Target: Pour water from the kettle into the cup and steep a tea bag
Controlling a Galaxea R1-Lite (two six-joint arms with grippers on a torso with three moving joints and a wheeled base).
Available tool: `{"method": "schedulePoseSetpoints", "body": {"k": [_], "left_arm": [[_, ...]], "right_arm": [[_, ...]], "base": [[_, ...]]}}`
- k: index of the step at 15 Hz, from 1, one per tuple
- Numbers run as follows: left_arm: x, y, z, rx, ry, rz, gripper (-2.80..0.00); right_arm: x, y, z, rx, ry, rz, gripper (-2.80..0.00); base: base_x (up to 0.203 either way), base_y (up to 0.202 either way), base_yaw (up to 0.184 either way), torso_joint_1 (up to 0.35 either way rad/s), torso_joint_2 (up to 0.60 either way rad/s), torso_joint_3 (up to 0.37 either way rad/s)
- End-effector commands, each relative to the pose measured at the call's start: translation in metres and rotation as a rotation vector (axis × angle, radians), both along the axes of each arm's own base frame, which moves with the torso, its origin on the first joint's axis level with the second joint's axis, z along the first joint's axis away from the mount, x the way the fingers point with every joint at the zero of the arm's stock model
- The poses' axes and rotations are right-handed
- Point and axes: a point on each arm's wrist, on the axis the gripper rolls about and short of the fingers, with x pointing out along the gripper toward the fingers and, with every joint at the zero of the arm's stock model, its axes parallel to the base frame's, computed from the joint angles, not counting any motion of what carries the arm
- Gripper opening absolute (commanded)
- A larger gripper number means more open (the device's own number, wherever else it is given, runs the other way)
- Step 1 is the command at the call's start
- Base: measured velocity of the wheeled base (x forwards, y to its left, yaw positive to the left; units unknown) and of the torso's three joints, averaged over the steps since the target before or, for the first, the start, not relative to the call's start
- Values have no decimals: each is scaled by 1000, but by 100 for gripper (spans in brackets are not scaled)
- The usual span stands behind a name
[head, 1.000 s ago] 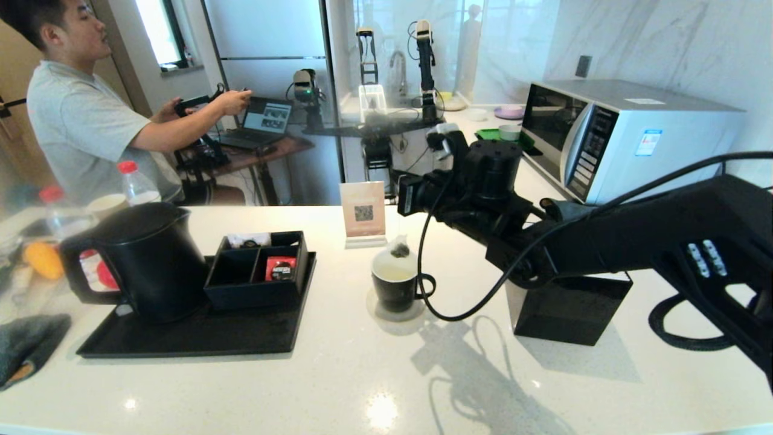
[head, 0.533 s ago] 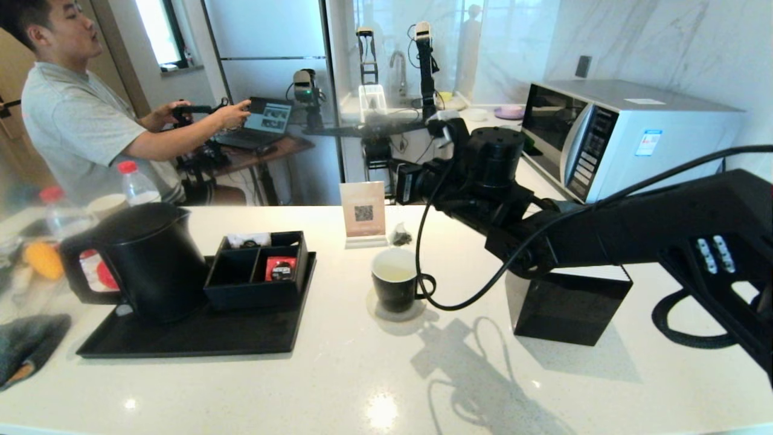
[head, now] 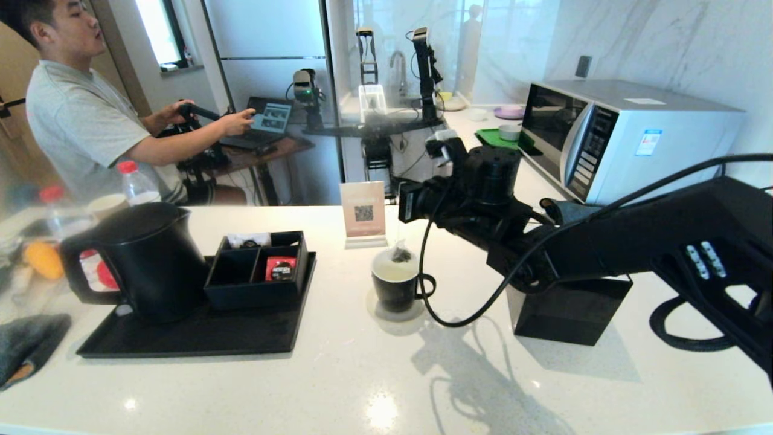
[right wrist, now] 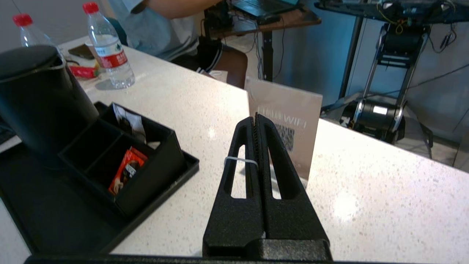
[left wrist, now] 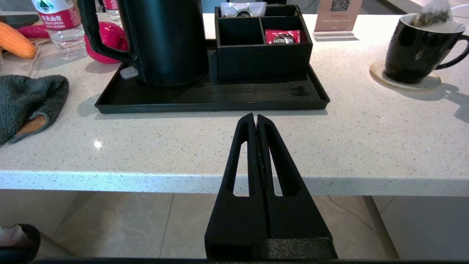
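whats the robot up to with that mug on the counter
The right claw is shut on the string of a tea bag, which hangs at the rim of the black mug on its coaster, so it is steeping tea. The kettle stands on the black tray to the left, untouched. The left claw is parked, shut, off the counter's near edge.

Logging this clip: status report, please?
Right gripper shut on tea bag string, above the cup. Tea bag hanging at cup rim. Left gripper shut, parked at counter edge. Nothing in the way.

Kettle [left wrist: 166, 40] top — cut off; tea bag [left wrist: 432, 14] blurred.
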Motion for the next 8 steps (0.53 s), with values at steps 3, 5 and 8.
{"method": "schedulePoseSetpoints", "body": {"k": [3,5,8], "left_arm": [[0,0,0,0,0,1,-280],[0,0,0,0,0,1,-280],[0,0,0,0,-1,1,-280]], "right_arm": [[-14,4,-42,-43,60,26,-280],[-21,7,-68,-55,80,42,-280],[-20,9,-85,-66,98,44,-280]], "base": [[0,0,0,0,0,0],[0,0,0,0,0,0],[0,0,0,0,0,0]]}}
